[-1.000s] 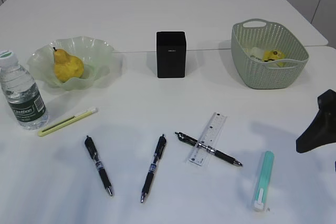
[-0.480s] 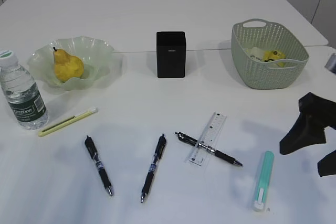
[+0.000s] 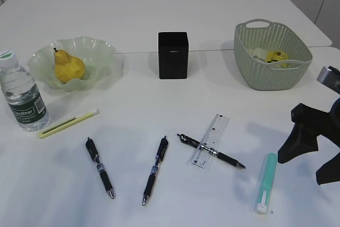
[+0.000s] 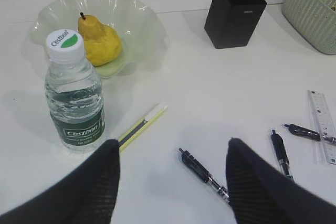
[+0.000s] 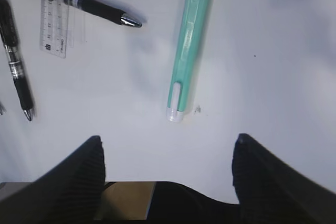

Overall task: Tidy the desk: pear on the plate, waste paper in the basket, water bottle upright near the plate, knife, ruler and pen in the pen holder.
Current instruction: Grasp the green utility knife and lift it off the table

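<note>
At far left the water bottle (image 3: 22,98) stands upright, near the plate (image 3: 95,51) that holds the pear (image 3: 68,67). The left gripper (image 4: 170,182), jaws spread and empty, hangs above the desk (image 3: 159,9). The pen holder (image 3: 172,55) stands mid-desk; nearer, the ruler (image 3: 210,140) lies across a pen (image 3: 211,151). Far right, waste paper (image 3: 276,56) lies in the basket (image 3: 265,73). The right gripper (image 3: 311,155), wide open and empty, hovers beside a green knife (image 3: 265,183).

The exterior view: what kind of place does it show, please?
Probably a desk or office table set up for a tidying exercise: a large white tabletop holds pens, a clear ruler and a black pen holder, with plain white wall panels behind.
</note>
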